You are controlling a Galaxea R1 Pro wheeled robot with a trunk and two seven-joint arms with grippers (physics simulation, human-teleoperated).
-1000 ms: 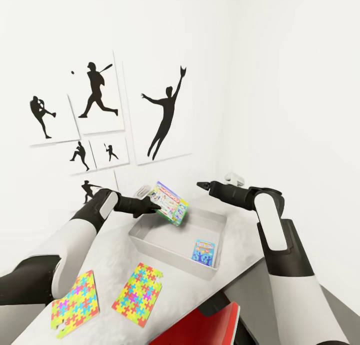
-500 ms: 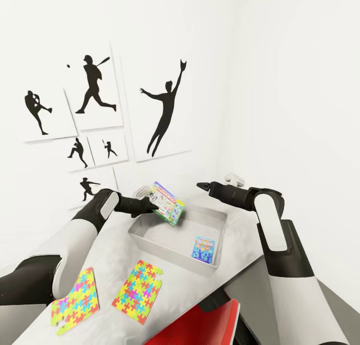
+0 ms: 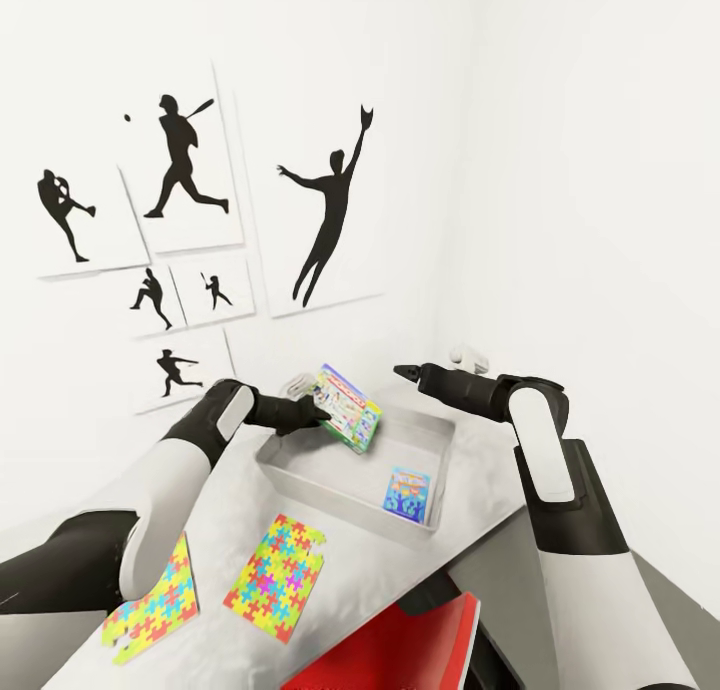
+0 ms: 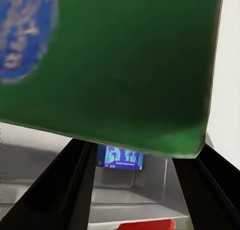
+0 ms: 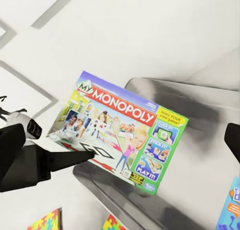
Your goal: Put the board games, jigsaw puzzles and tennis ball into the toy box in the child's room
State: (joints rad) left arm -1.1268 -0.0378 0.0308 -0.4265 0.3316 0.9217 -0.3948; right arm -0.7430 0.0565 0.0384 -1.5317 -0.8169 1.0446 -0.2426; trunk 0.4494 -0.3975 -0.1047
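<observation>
Left gripper [image 3: 312, 410] clamped on the Monopoly board game [image 3: 347, 408], held tilted over the toy box [image 3: 350, 490] for dropping in beside the blue board game [image 3: 407, 495]; right gripper [image 3: 408, 372] seemingly empty, fingers wide apart

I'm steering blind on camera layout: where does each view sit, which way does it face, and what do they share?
Head view: high, looking down at the table; both arms, left pincer holding the Monopoly box over the tub.
Left wrist view: behind that box's green underside, facing the tub.
Right wrist view: facing the Monopoly box's printed front.
Shared: all see the Monopoly box and the blue game.
</observation>
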